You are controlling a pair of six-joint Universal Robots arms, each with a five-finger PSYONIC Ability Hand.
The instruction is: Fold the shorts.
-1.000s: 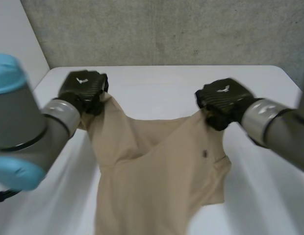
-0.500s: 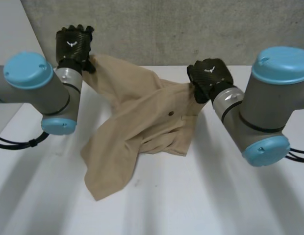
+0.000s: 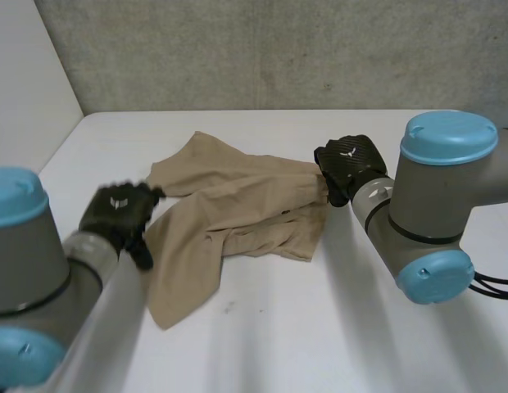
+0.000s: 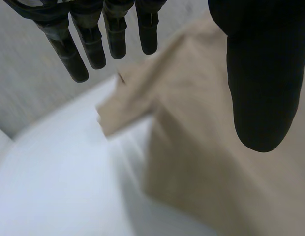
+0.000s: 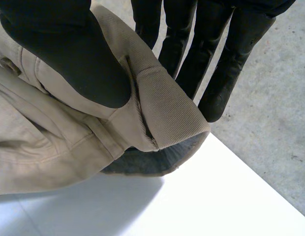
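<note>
Left hand just let go; half a second back it had a corner hoisted high, now it sits just beside the shorts' left edge, fingers straight and spread, holding nothing; the shorts lie rumpled on the table — dropped, not folded yet; at their right edge the right hand still pinches the waistband between thumb and fingers — a dark grey layer shows underneath.

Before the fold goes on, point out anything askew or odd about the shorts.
The shorts lie bunched and skewed on the table, wrinkled rather than spread flat. The right hand pinches them at the waistband edge, while the left hand is open beside the cloth, holding nothing, so one side is unsupported.
</note>
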